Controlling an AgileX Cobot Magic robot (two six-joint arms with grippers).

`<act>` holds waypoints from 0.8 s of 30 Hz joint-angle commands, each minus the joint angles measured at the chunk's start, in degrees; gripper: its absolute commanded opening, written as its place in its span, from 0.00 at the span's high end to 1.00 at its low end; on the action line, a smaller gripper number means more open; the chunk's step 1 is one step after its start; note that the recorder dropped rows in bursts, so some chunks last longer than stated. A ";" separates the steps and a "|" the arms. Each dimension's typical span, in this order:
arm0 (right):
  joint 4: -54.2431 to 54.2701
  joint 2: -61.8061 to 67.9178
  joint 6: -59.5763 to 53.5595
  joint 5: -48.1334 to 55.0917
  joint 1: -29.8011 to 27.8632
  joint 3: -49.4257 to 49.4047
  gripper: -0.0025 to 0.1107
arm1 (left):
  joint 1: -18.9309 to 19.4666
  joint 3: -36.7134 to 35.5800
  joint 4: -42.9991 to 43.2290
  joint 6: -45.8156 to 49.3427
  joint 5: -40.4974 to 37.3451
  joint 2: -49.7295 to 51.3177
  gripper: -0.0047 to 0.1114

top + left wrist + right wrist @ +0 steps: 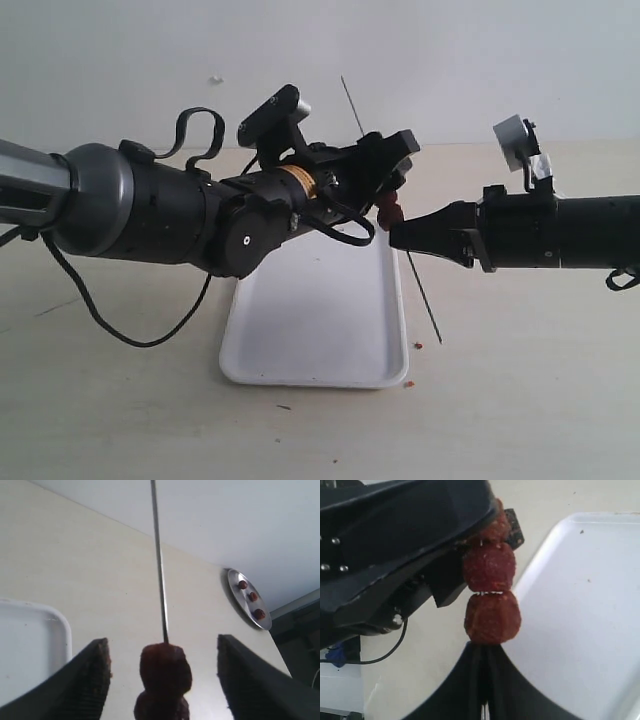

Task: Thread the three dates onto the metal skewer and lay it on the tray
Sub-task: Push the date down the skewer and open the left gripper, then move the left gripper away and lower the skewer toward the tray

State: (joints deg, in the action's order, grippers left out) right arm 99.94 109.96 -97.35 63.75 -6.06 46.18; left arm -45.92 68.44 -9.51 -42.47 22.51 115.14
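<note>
Your left gripper [162, 647] stands wide, with free room between each of its fingers [92, 675] and the dates [490, 570]. The skewer [425, 305] runs up the middle of that gap. The right gripper [396, 236] pinches the skewer just under the lowest date, blocking that end. The tray [320, 340] lies bare, though the left arm [180, 215] hangs over its far left corner. The skewer's lower end slants past its right rim.

A smooth, pale cream table [520, 390] spreads from left to right across the near and middle ground. At its far edge stands a plain off-white painted wall [480, 60], with a small white fleck [215, 79] high on the left. The light is soft and even, and shadows on the table top are faint and blurred.
</note>
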 commanded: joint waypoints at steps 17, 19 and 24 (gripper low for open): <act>0.01 0.15 -1.50 -3.90 0.07 0.52 0.98 | 5.97 -0.58 0.74 18.68 -12.60 -5.82 0.43; 0.01 0.15 -1.74 -4.94 0.07 0.52 0.98 | 5.84 -0.81 0.74 20.04 -13.53 -7.77 0.43; 0.01 0.15 -2.23 -5.47 0.07 0.52 0.98 | 5.84 -1.81 0.83 26.28 -17.54 -13.69 0.43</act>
State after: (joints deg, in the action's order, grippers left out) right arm 99.51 110.20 -98.51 58.11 -6.06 46.18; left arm -40.03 67.45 -9.05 -20.29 6.98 104.93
